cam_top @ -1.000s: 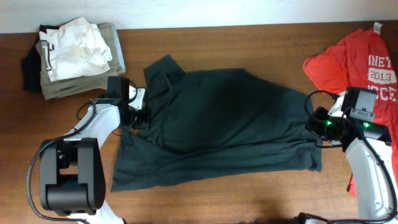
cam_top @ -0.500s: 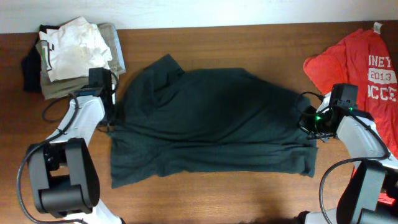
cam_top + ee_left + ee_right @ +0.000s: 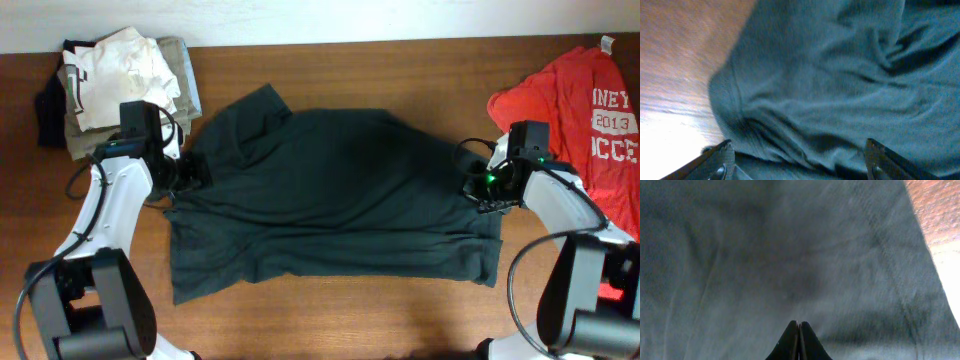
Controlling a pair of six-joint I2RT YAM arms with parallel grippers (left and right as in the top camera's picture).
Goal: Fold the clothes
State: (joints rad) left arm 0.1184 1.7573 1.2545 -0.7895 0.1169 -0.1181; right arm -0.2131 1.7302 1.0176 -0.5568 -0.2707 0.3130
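The clothes, a dark green T-shirt (image 3: 340,195), lies spread across the middle of the table with one sleeve pointing to the far left. My left gripper (image 3: 196,170) hovers at the shirt's left edge. In the left wrist view this gripper (image 3: 799,152) is open, its fingers wide apart over wrinkled fabric (image 3: 830,75) and a hem beside bare wood. My right gripper (image 3: 476,188) sits over the shirt's right side. The right wrist view shows it (image 3: 798,326) shut, tips together above smooth cloth (image 3: 765,255), with nothing visibly pinched.
A red T-shirt (image 3: 585,110) with white lettering lies at the right edge, close behind my right arm. A stack of folded white and khaki garments (image 3: 120,85) sits at the far left, just behind my left arm. Brown wooden table (image 3: 330,320) shows along the front.
My left gripper dragged the shirt's left edge outward, then opened and let it go. The right gripper moved left and farther back, staying shut. The shirt now lies flatter.
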